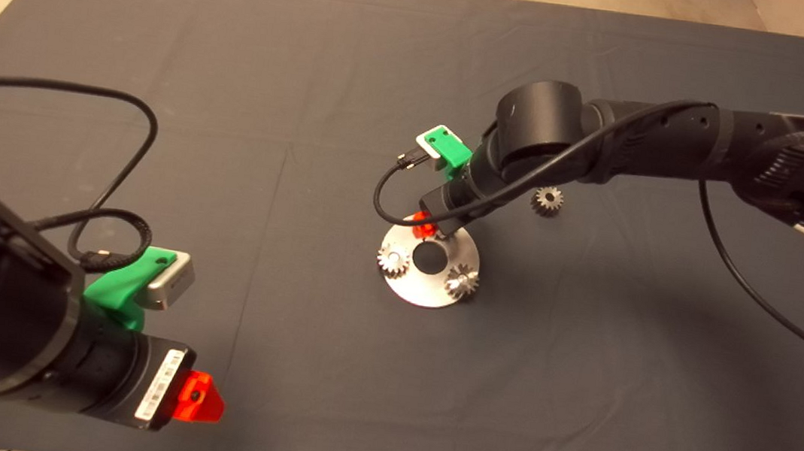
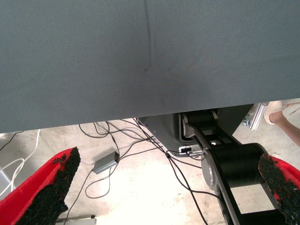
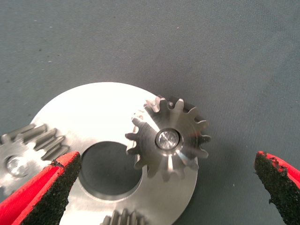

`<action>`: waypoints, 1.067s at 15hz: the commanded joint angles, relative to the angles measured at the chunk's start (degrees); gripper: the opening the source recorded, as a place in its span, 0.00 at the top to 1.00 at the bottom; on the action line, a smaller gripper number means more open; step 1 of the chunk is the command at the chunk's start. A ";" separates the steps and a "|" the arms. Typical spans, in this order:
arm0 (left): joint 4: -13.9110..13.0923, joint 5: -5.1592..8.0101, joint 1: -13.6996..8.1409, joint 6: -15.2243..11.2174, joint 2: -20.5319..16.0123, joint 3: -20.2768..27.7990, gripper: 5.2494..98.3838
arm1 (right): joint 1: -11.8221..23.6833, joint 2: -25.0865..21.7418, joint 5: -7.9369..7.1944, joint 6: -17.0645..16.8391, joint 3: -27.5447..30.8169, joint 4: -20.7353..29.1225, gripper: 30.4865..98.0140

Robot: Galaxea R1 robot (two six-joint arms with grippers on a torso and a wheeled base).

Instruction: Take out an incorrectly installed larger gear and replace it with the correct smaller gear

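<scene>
Your table [image 1: 168,17] carries a dark mat with wide bare cloth on every side of the round steel plate [image 1: 464,244] near its middle. The right gripper [image 3: 168,187] hangs over the plate's far edge, fingers [image 3: 51,187] spread wide, empty, straddling the larger gear [image 3: 168,138], which sits on a pin beside the centre hole. The left gripper [image 2: 173,187] waits at the near left edge, fingers apart, holding nothing. The smaller gear [image 1: 547,200] lies alone on the cloth, beyond the plate.
</scene>
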 commanded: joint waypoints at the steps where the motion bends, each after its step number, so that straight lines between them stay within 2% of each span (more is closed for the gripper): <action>1: 0.02 0.21 -0.54 -0.33 -0.14 1.11 0.01 | 0.69 0.59 0.09 0.44 -1.70 -2.25 0.00; 3: 0.02 0.21 -0.54 -0.33 -0.14 1.11 0.01 | 0.52 0.77 0.18 0.45 -3.73 -2.26 0.00; 6: 0.02 0.21 -0.54 -0.33 -0.14 1.11 0.01 | 0.38 0.77 3.56 0.36 -5.40 -2.33 0.00; 8: 0.02 0.21 -0.54 -0.33 -0.14 1.11 0.01 | 0.17 0.86 4.58 0.36 -5.75 -2.33 0.00; 11: 0.02 0.21 -0.54 -0.33 -0.14 1.11 0.01 | -0.08 0.86 4.66 0.36 -5.31 -2.32 0.02; 12: 0.02 0.21 -0.54 -0.33 -0.14 1.11 0.01 | -0.62 0.86 4.57 0.36 -5.22 -2.25 0.05; 13: 0.02 0.21 -0.54 -0.33 -0.14 1.11 0.01 | -1.15 0.77 4.57 0.45 -5.22 -2.25 0.11; 15: 0.02 0.21 -0.54 -0.33 -0.14 1.11 0.01 | -1.65 0.68 4.57 0.36 -4.79 -2.25 0.13; 16: 0.02 0.21 -0.54 -0.33 -0.14 1.11 0.01 | -1.77 0.51 4.57 0.36 -4.48 -2.25 0.17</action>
